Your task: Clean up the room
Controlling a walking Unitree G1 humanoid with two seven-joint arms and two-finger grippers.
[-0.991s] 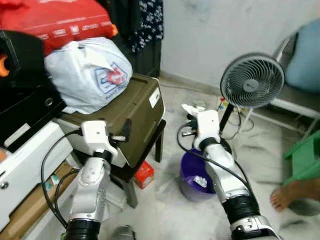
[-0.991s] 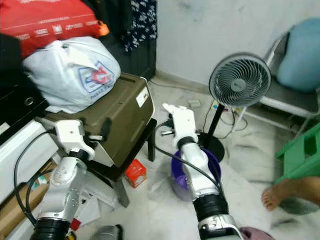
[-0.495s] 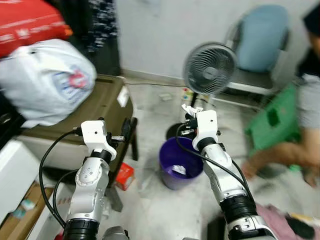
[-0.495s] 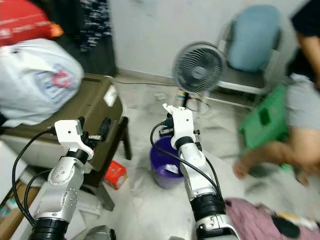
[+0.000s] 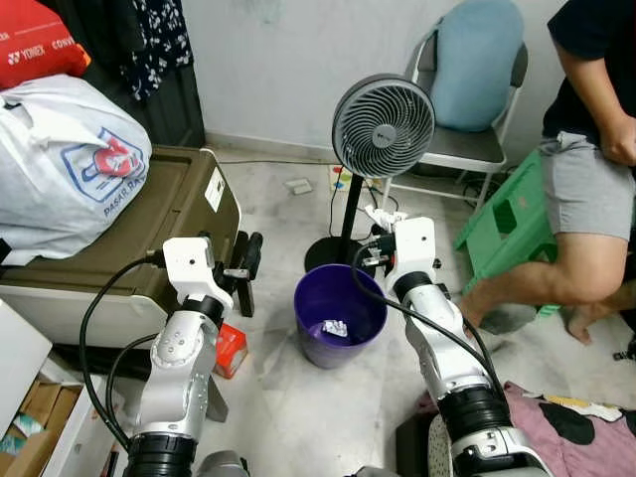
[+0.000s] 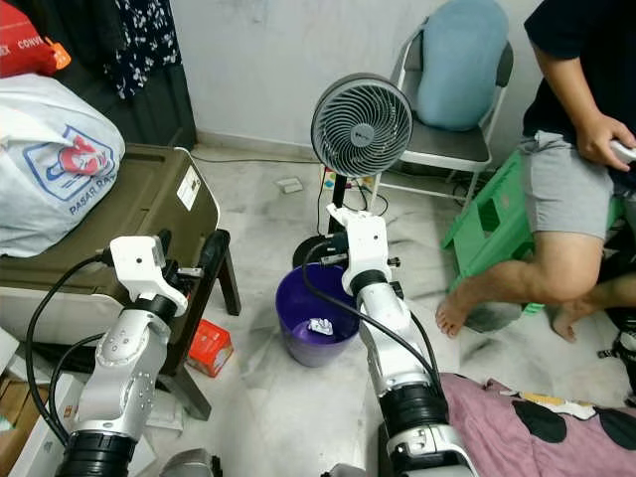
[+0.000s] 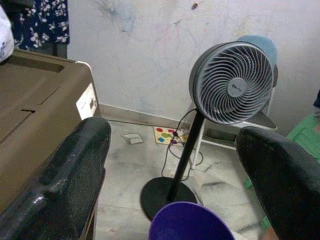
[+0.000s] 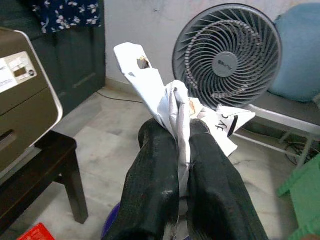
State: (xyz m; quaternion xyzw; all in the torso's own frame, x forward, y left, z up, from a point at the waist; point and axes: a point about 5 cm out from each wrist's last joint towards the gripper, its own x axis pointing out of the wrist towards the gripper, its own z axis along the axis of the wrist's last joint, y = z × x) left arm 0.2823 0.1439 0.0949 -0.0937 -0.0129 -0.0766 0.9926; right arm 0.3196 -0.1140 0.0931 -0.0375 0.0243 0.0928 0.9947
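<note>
My right gripper is shut on a crumpled white paper, held up in front of the fan. It hangs well above and nearer to me than a purple bin that stands on the floor between my arms. One crumpled white scrap lies inside the bin. My left gripper is open with nothing between its fingers, raised beside the brown box to the bin's left.
A standing fan is right behind the bin. The brown box carries a white plastic bag. A person sits at right by a green stool and a chair. A red carton lies on the floor.
The camera has swung right, so the fan and bin now sit centre and a seated person has come into view. The right gripper still holds the paper; the left stays open.
</note>
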